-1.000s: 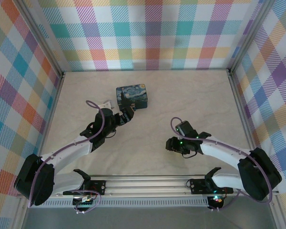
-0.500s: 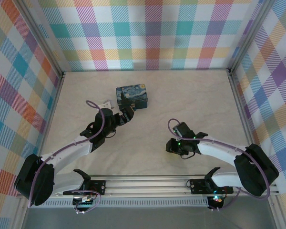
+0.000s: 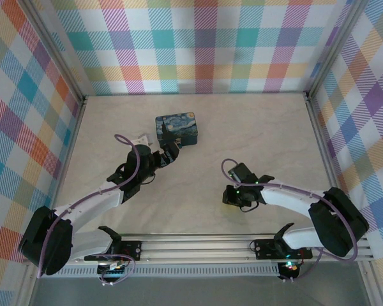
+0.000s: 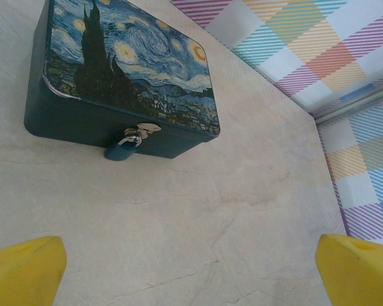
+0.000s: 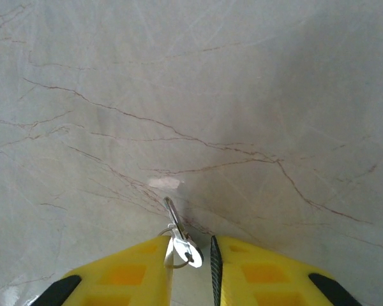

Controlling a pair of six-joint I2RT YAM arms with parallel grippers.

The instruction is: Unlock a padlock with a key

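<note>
The right gripper (image 3: 233, 196) has lowered toward the table, its jaws narrowing around the key (image 5: 179, 237) at its wrist view's bottom edge. Whether they pinch it yet cannot be told. Pickup seems under way; next the key must reach the padlock (image 4: 121, 148), upper left against the tin (image 4: 127, 70), keyhole hidden, while the left gripper (image 3: 170, 152) gapes empty.
</note>
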